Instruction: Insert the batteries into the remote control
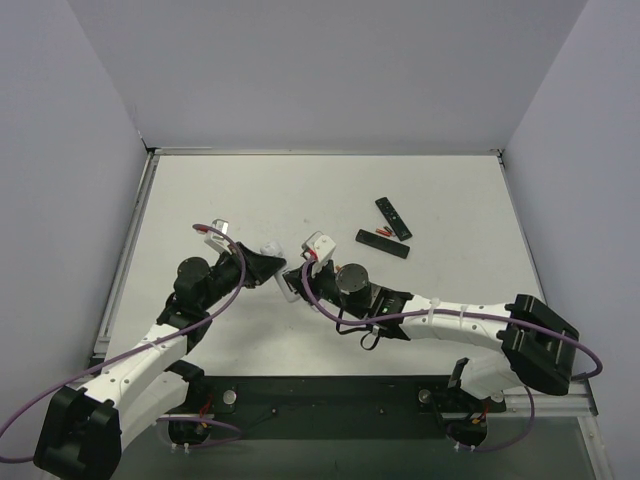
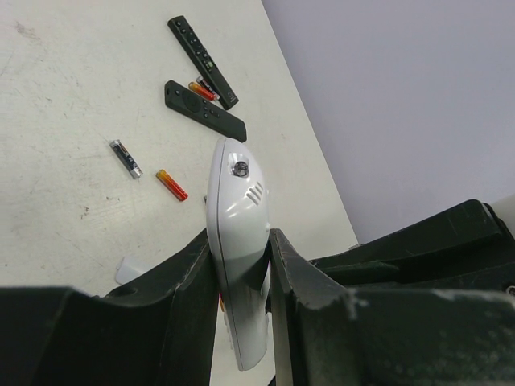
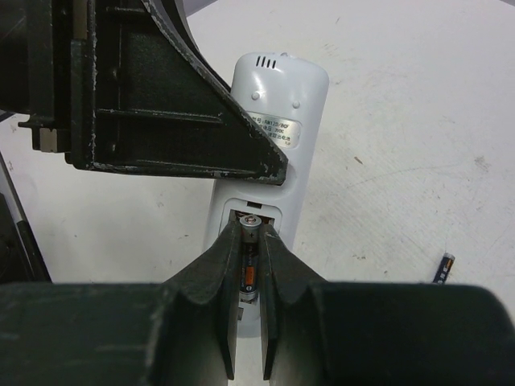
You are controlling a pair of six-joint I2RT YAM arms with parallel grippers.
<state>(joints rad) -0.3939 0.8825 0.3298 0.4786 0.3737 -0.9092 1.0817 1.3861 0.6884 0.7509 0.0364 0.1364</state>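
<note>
Currently left gripper (image 2: pixel 240 244) clamped on white remote (image 2: pixel 236 185). Right gripper (image 3: pixel 249 240) pinches 1 battery (image 3: pixel 250 226) in the remote's open compartment. Back label (image 3: pixel 278 131) print too small to read. On table (image 2: pixel 64 96): grey cell (image 2: pixel 126 158), red cell (image 2: pixel 171 184); two more cells between slim black remote (image 2: pixel 199 58) and broad black remote (image 2: pixel 205 109).

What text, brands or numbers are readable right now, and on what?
White remote, back sticker: lines of print, too blurred to quote.
Battery in the right pincer: wrap print unreadable.
Loose grey battery and red battery: markings too small.
Far black remote, near black remote: button symbols too small.
Nothing readable anywhere.
</note>
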